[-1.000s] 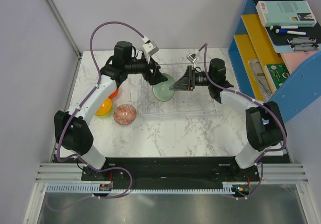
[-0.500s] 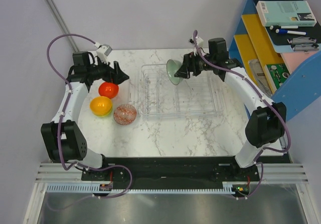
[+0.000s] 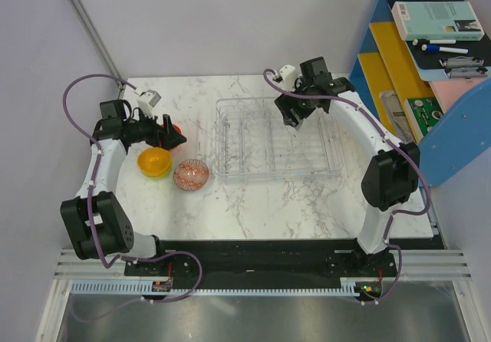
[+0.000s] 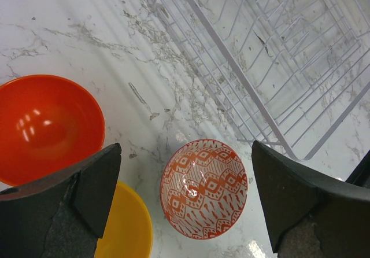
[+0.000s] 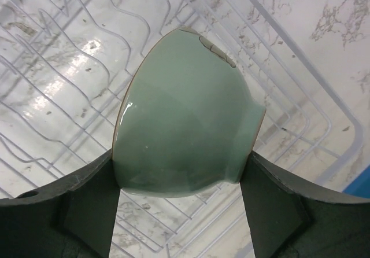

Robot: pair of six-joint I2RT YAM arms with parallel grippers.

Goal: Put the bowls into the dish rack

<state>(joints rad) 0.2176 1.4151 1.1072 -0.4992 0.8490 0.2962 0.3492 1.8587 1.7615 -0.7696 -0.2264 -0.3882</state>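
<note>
My right pincer (image 5: 182,174) is clamped on the grey-green bowl (image 5: 185,131), 1 finger pressed against its rim and the other against its foot. The bowl is turned on its side, with the foot toward the right of the wrist view and the rim toward the left. It hangs over the ribs of the rack (image 5: 52,96) — I cannot tell whether it touches them. From above, this pincer sits over the far half of the rack, and the wrist hides most of the bowl.

My left pincer (image 4: 185,180) is spread wide with nothing in it. It hovers over the counter (image 4: 87,26), to the left of the rack. Below it stand 3 bowls, close together and all mouth up: the red bowl (image 4: 46,125), the yellow bowl (image 4: 127,229) and the patterned bowl (image 4: 203,188). In the wrist view the patterned bowl lies between the 2 fingers, near the rack's corner but apart from it. The left finger covers part of the yellow bowl.

From above, the pincer's tip covers part of the red bowl. The yellow bowl sits just nearer to me — and the patterned bowl is to its right, between it and the rack.
</note>
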